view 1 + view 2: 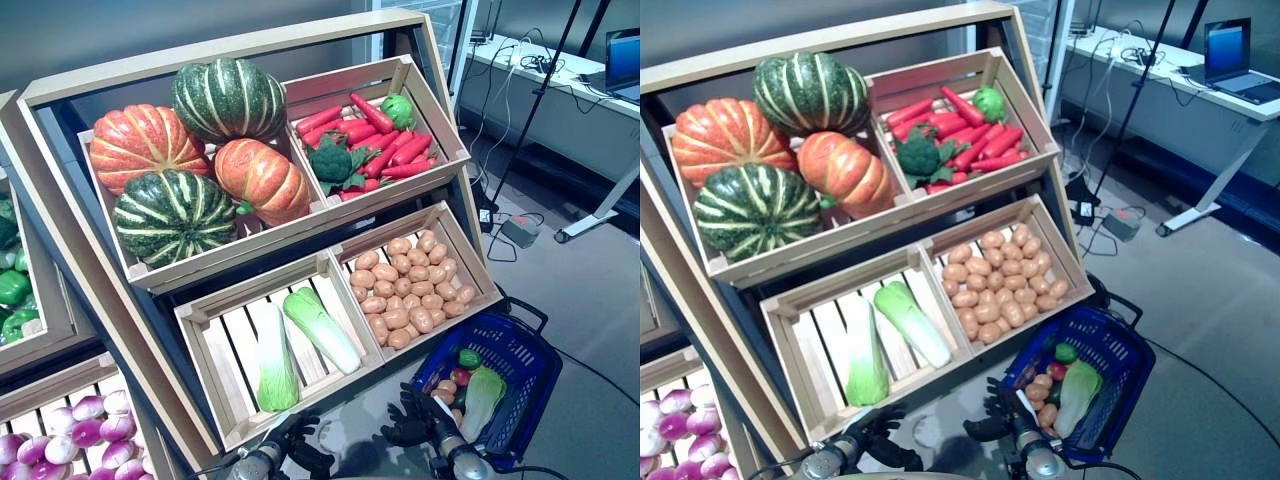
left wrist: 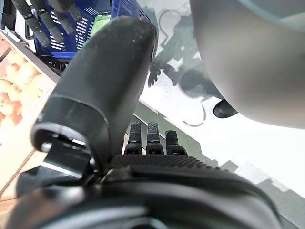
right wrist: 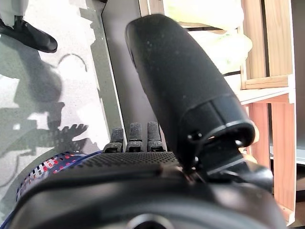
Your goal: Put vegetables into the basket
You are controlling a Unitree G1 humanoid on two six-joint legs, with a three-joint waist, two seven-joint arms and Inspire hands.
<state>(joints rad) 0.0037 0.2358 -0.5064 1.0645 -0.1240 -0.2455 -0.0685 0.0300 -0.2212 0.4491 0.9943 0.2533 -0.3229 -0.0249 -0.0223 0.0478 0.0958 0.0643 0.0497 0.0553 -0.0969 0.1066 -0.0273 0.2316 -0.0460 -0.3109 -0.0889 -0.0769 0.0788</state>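
While both hands hang empty low in front of the rack, the vegetables sit sorted by crate. Two cabbages (image 1: 320,328) lie loose on the slats of the lower-left crate (image 1: 205,330), at about 12 o'clock from the hands and nearest to reach. Potatoes (image 1: 408,287) fill the crate beside it, at roughly 1 o'clock. Above, pumpkins (image 1: 190,160) crowd the upper-left crate; red carrots and broccoli (image 1: 352,140) fill the upper-right one.

Blue basket (image 1: 520,360) stands on the floor at 3 o'clock from the hands, just below the potato crate's corner. Already holds a cabbage, some potatoes and a green and a red piece. Its place under the rack's front edge looks chosen so that a picked item travels only a short way down.

Left hand (image 1: 300,445): fingers relaxed and slightly spread, holding nothing, thumb clear in the left wrist view. Right hand (image 1: 412,425): fingers likewise loose and apart, empty, just beside the basket's near rim.

Shelves tilt forward, so stock presents itself to the hands. Judgement: between picks, next reach most likely toward the cabbages. Purple onions (image 1: 70,430) at 9 o'clock; a desk with a laptop (image 1: 1230,60) far behind.
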